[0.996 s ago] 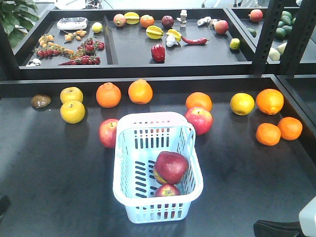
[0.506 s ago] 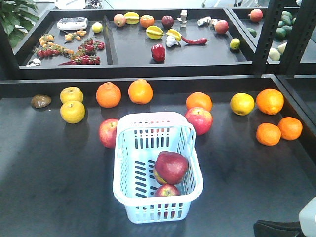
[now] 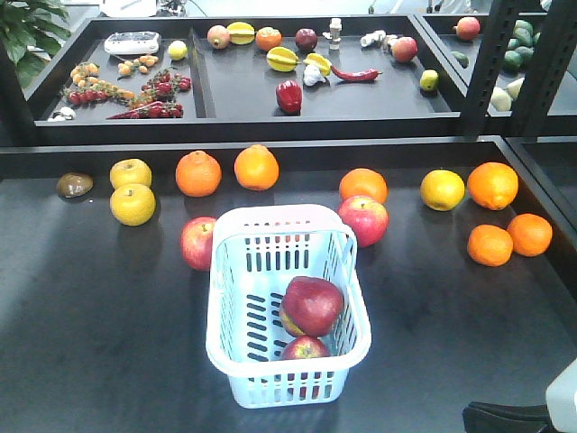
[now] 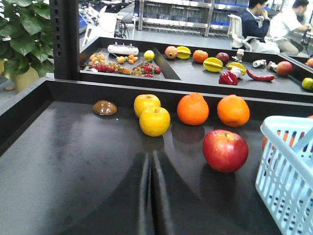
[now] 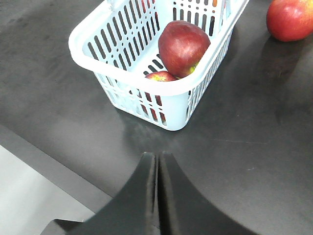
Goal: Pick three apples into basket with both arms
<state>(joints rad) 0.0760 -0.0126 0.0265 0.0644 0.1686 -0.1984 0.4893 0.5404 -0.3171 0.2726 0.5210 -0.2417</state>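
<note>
Both pincers are pressed together with nothing between the tips: the left pincer [image 4: 150,169] hangs low over the dark table [image 3: 90,307], its fingers meeting in a thin seam and gripping nothing, and the right pincer [image 5: 157,169] is just as tightly closed and empty, poised over the table just short of the near end of the basket [image 5: 122,54]. That pale blue basket [image 3: 225,361] sits in the middle of the table with three apples inside: a big dark red apple [image 3: 313,305] lies partly on top of a yellowish-red one and a smaller apple [image 3: 306,348] tucked against the near wall. Two more wait outside it, one apple [image 3: 198,243] touching or nearly touching the basket's far left corner, and another apple [image 3: 364,219] just off the far right corner. From the left wrist, that left-hand apple [image 4: 225,150] lies ahead and to the right of the closed tips, well apart from them. Oranges [image 3: 198,173] and yellow fruits [image 3: 132,204] line the back of the table. No readable writing or labels anywhere.
</note>
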